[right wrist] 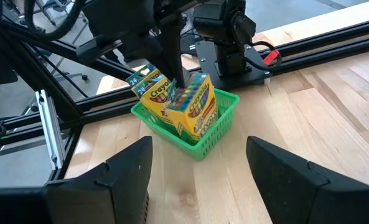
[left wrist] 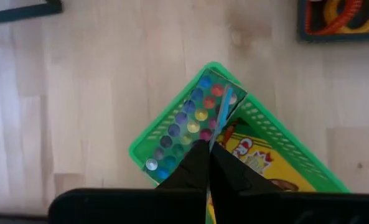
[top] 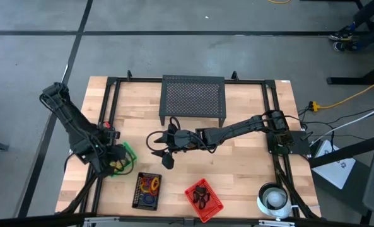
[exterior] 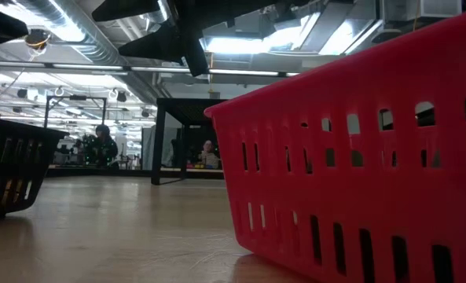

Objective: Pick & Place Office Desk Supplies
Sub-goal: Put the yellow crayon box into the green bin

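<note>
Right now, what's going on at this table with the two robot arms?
The left gripper is shut on a crayon box, holding it in the green basket at the table's left edge, where a second crayon box already stands. The right gripper hangs open over the middle of the table, holding nothing. Nearer the front edge, a black basket holds colored rings and a red basket holds black clips.

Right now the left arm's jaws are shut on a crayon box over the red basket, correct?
Not quite. The left gripper is shut on a crayon box, but over the green basket, as the right wrist view shows. The red basket sits apart, holding black clips.
</note>
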Tool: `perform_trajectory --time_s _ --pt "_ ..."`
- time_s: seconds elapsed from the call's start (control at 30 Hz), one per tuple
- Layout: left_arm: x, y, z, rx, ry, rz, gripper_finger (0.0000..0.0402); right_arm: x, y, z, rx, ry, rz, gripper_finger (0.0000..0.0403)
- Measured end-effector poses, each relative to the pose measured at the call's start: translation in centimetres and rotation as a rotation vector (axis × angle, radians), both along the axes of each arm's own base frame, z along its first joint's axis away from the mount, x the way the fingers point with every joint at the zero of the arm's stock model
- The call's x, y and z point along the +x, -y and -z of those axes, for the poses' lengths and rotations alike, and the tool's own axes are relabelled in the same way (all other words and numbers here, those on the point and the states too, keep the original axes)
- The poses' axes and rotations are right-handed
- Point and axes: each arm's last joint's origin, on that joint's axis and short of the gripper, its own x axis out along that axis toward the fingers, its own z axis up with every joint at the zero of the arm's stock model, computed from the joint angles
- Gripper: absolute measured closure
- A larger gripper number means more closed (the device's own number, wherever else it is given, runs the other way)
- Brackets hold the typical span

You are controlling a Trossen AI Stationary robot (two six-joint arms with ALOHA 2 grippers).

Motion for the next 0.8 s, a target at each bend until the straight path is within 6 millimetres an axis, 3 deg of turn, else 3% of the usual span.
perform_trajectory --time_s 0.13,0.37,0.63,0.8 --pt "-0.1 0.0 0.3 0.007 0.011 -0.021 0.04 0.0 0.0 0.0 0.0 0.0 0.0 0.0143" --pt "-0.2 -0.3 3.8 -0.058 -0.072 -0.036 0.04 0.0 0.0 0.0 0.001 0.0 0.0 0.0143" --pt "-0.6 -0.8 3.0 -0.14 -0.04 -0.029 0.04 0.1 0.3 0.0 0.002 0.0 0.007 0.0143" --pt "-0.7 -1.0 2.4 -0.152 -0.018 -0.046 0.0379 0.1 0.4 0.0 0.003 0.0 0.01 0.0143"
